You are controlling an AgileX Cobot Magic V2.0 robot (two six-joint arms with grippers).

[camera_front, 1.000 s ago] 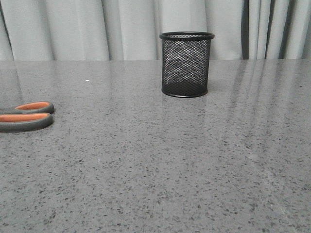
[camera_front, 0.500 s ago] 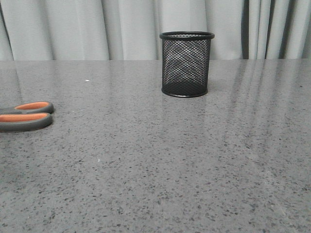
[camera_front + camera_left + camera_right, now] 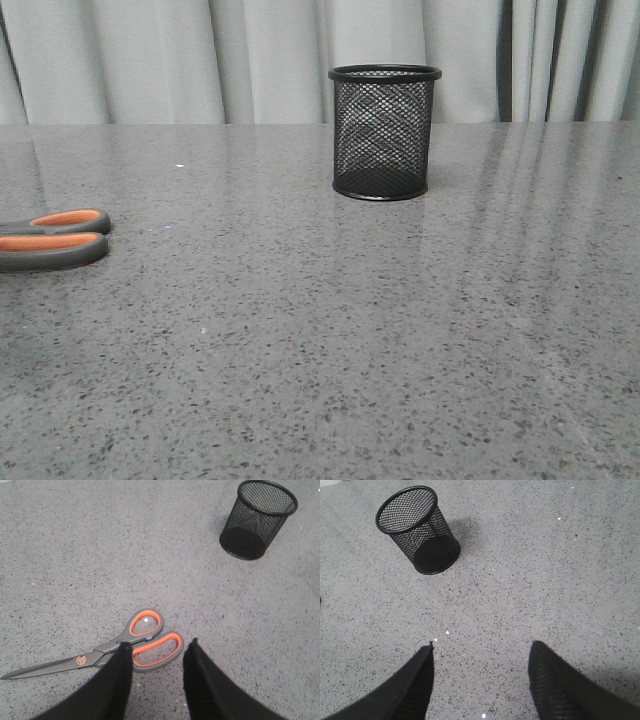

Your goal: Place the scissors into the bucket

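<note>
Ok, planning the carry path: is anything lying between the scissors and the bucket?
Nothing visible does. The scissors lie flat at the table's left edge, the bucket stands upright farther back, and only bare grey table shows between them.

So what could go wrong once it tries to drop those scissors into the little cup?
The scissors lie flat on the smooth table, so the open left gripper above the handles may slip off them. The mesh cup looks light and narrow; a bump could tip it. The scissors also look longer than the cup is tall, so they might topple it.
</note>
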